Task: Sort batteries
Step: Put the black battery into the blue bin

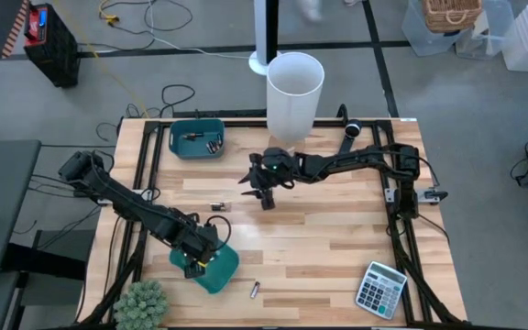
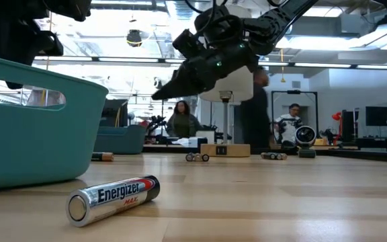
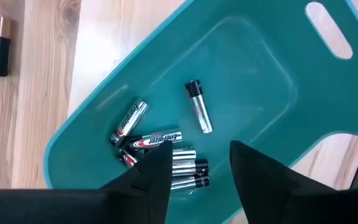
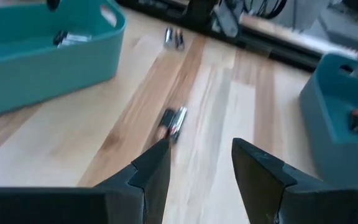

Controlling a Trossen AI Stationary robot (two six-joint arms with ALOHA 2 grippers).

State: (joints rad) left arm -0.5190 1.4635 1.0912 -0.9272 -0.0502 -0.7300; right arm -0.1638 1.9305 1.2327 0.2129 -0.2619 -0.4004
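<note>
The left gripper [image 1: 202, 259] hangs over the near bin [image 1: 223, 271] at 7 o'clock, fingers [image 3: 154, 177] apart and empty above a cluster of batteries [image 3: 166, 155] lying in it. The right gripper [image 1: 266, 197] hovers at table centre, fingers apart, nothing between them. Loose cells [image 1: 219, 206] lie at its 9 o'clock; one battery [image 1: 255, 290] rests at 6 o'clock. The far bin [image 1: 197, 139] at 11 o'clock holds more.

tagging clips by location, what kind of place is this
Most likely a robotics lab or open workshop. A framed wooden table carries two robot arms, cables trail across the grey floor, and the low view shows people at workstations under strip ceiling lights.
</note>
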